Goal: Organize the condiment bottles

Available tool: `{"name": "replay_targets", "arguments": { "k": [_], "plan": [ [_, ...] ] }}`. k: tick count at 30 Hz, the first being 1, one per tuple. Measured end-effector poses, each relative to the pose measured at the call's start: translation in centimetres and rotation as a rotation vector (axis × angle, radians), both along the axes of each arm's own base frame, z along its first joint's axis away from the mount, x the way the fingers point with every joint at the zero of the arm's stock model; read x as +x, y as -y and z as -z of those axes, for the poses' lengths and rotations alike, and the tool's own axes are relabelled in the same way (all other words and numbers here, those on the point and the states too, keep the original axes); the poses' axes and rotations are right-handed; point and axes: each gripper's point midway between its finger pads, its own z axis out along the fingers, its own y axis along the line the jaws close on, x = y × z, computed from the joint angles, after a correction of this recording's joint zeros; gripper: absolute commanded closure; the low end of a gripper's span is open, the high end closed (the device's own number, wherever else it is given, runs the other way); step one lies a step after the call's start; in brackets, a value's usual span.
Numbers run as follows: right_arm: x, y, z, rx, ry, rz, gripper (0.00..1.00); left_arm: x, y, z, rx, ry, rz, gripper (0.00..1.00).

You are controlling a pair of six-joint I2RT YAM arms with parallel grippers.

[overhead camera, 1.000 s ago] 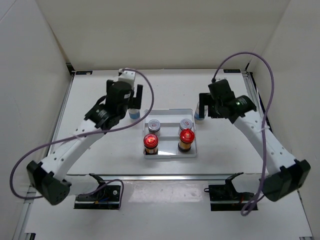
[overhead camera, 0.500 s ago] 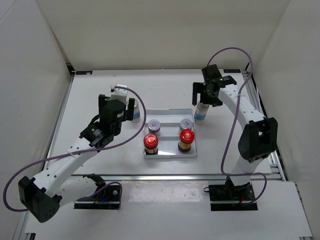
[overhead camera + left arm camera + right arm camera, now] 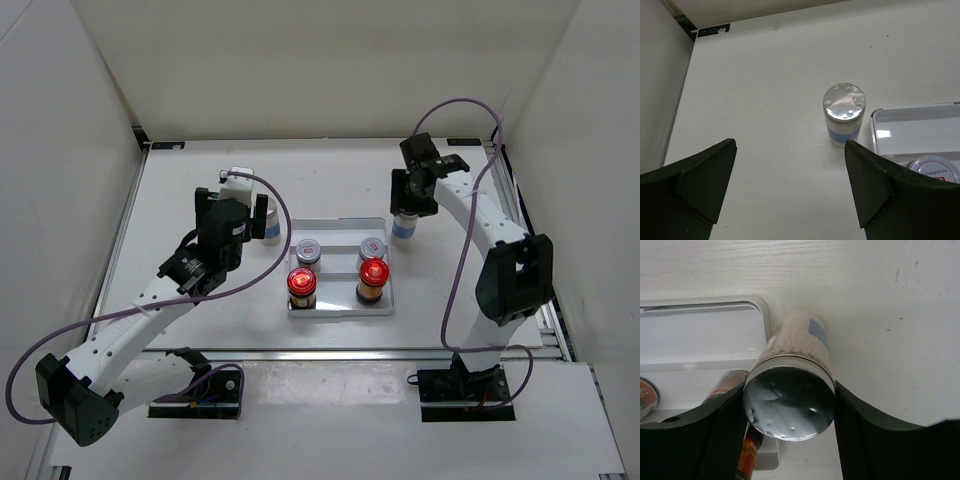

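Four bottles (image 3: 302, 283) are sitting in the tray (image 3: 338, 262); your right gripper (image 3: 404, 208) is clasping the fifth bottle (image 3: 790, 402) in its jaws, and your left gripper (image 3: 790, 185), jaws gaping wide, is facing the sixth bottle (image 3: 844, 114).

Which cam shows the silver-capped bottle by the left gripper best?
Left wrist. The left silver-capped bottle stands there whole, upright, cap and blue label clear, just outside the tray. Top external shows most of it, but smaller, beside the left gripper. Right wrist shows only the other silver-capped bottle.
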Motion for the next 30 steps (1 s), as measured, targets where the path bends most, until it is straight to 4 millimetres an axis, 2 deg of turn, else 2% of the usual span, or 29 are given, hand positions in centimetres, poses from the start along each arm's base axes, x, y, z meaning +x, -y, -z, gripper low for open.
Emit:
{"name": "replay_targets", "arguments": {
  "k": [3,7,9,11,15,24,30],
  "plan": [
    [-0.5,-0.3,-2.9,-0.013,0.085,-0.014,0.78,0.0,0.0,0.0,0.0,0.0,0.0,0.0],
    [-1.3,-2.2,-7.6,0.012,0.213,-0.081,0.8,0.0,0.0,0.0,0.0,0.002,0.0,0.0],
    [-1.4,-3.6,-9.1,0.036,0.255,-0.114,0.8,0.0,0.0,0.0,0.001,0.001,0.0,0.0],
    [-1.3,-4.7,-9.7,0.061,0.275,-0.141,0.8,0.0,0.0,0.0,0.001,0.001,0.0,0.0],
    [-1.1,-5.9,-8.2,0.073,0.237,-0.17,0.81,0.1,0.0,0.0,0.003,-0.001,0.0,0.0],
    [-2.0,-7.0,-1.8,0.057,0.075,-0.204,0.81,0.1,0.0,0.2,0.007,-0.005,-0.002,0.0],
    [-1.9,-7.7,-0.8,0.078,0.057,-0.213,0.79,0.1,0.0,0.2,0.007,-0.005,-0.002,0.0]
  ]
}}
